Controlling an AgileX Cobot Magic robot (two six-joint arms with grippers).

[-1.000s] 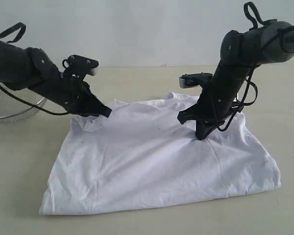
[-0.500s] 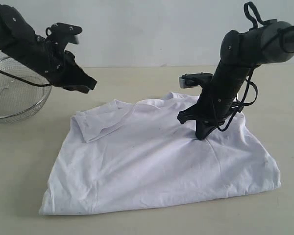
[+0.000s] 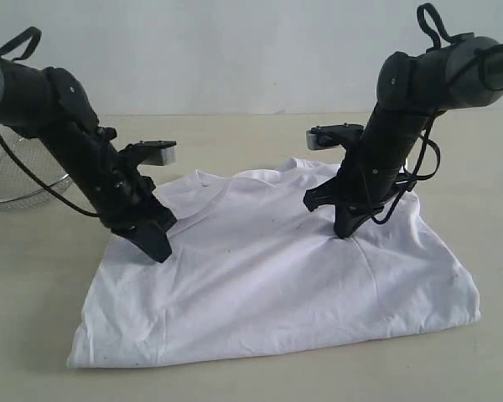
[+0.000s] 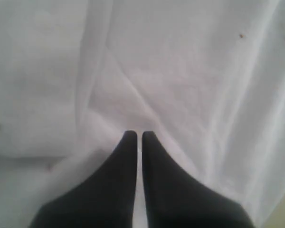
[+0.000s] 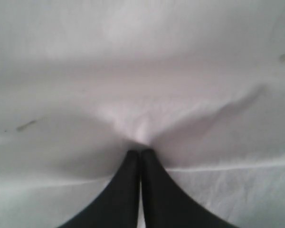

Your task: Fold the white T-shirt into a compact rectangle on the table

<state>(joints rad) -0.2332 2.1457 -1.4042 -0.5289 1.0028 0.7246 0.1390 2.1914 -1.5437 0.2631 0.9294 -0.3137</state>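
Observation:
The white T-shirt [image 3: 268,285] lies spread on the table [image 3: 235,138], its left sleeve folded inward. My left gripper [image 3: 162,251] is shut, and its tips rest on the shirt near its left edge. In the left wrist view the left gripper [image 4: 138,134] shows only a thin slit between its fingers over creased cloth [image 4: 180,71]. My right gripper [image 3: 344,234] is shut and stands on the shirt's upper right part. The right wrist view shows the right gripper [image 5: 140,152] pressed into a dimple of the fabric [image 5: 133,71].
A round wire-mesh basket [image 3: 4,180] stands at the far left behind the left arm. Bare tabletop surrounds the shirt on all sides. A plain pale wall runs along the table's far edge.
The left gripper left the folded sleeve, rose up and to the left, then came down onto the shirt nearer its left edge. The right arm has not moved.

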